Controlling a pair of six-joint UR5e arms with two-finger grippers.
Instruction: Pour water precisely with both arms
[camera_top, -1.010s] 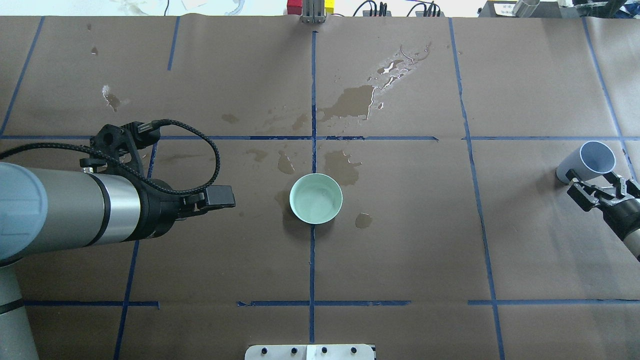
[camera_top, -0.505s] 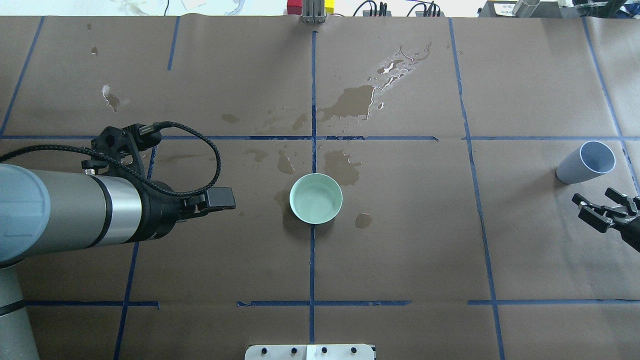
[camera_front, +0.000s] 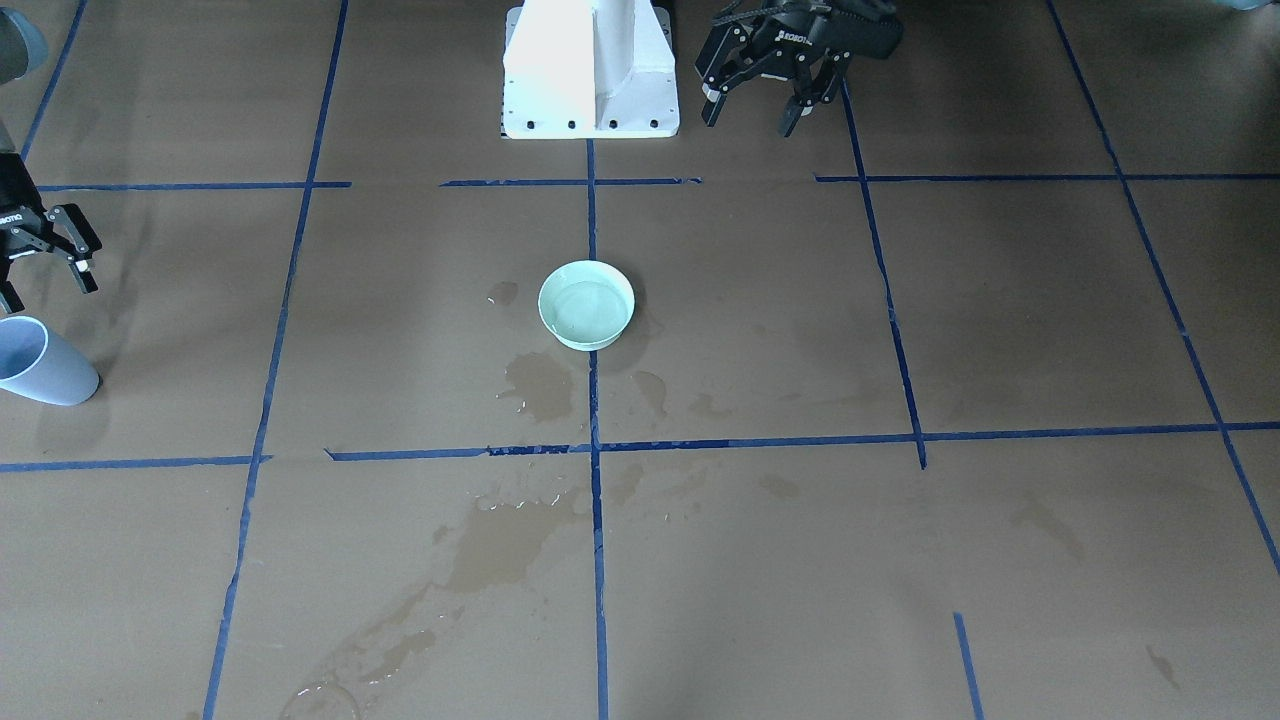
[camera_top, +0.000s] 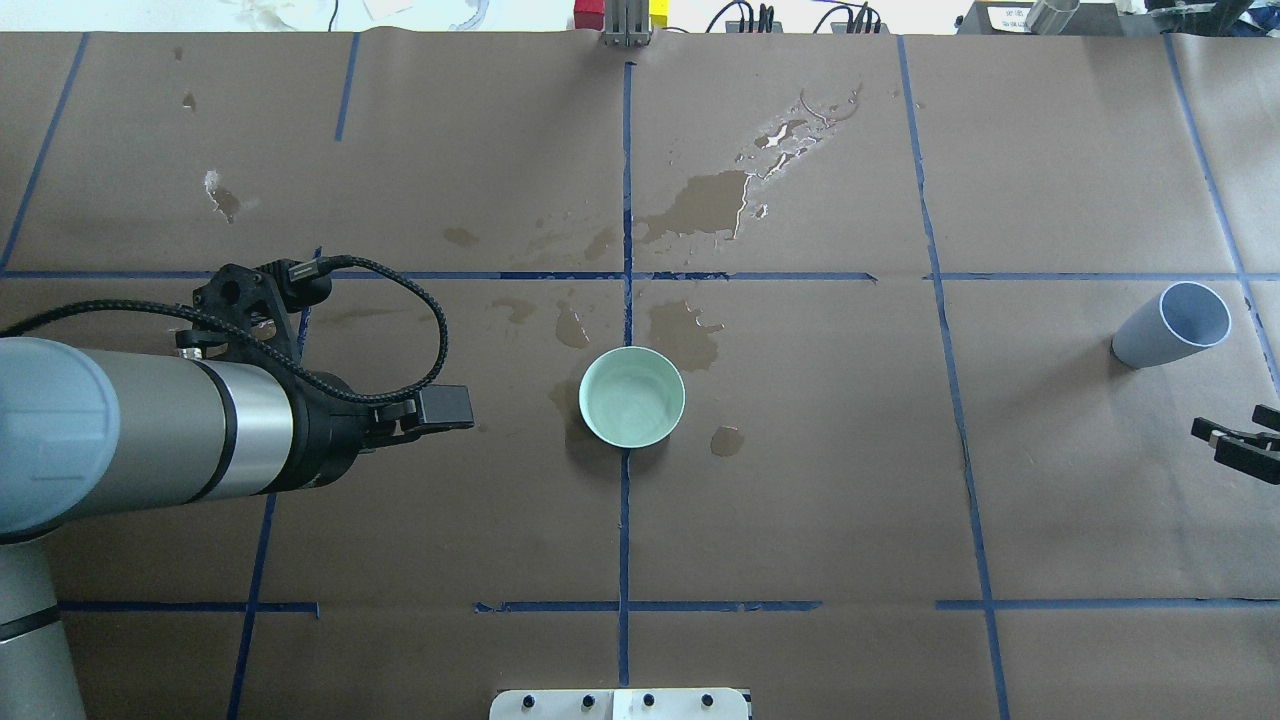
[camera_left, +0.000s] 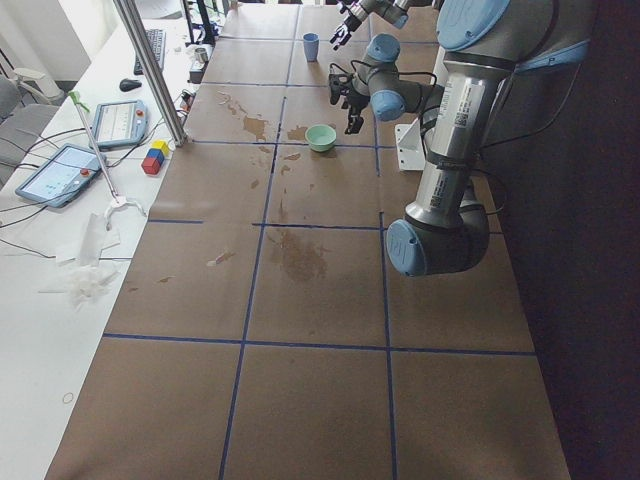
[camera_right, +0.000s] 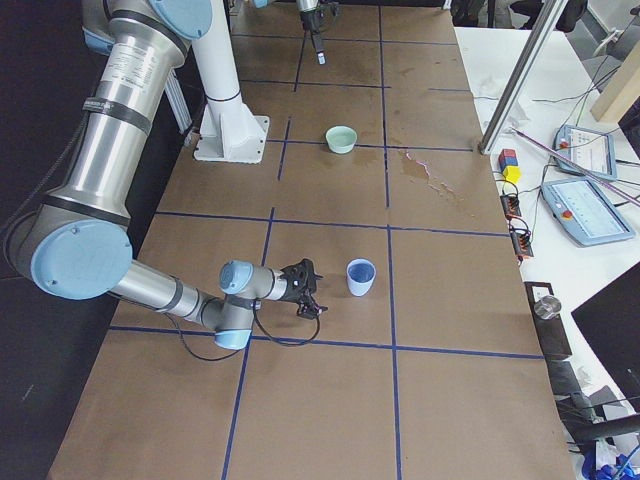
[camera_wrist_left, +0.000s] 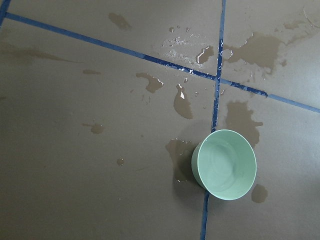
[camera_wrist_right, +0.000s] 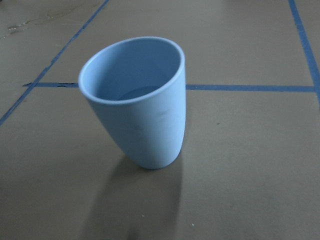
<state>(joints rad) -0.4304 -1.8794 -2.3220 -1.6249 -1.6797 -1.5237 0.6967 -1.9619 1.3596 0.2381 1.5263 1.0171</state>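
We see the water (camera_top: 630, 395) lying shallow in the mint bowl (camera_top: 630, 441). Well to the bowl's left, our left gripper (camera_front: 747, 120) hangs with its jaws spread, holding nothing. Far to the bowl's right, our right gripper (camera_top: 1230, 425) gapes empty near the upright blue cup (camera_top: 1170, 325), not touching it.

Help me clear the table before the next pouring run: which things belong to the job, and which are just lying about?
Job: bowl, the water in it, cup, left gripper (open), right gripper (open).

Lying about: wet stains on the paper, coloured blocks, tablets on the side bench.
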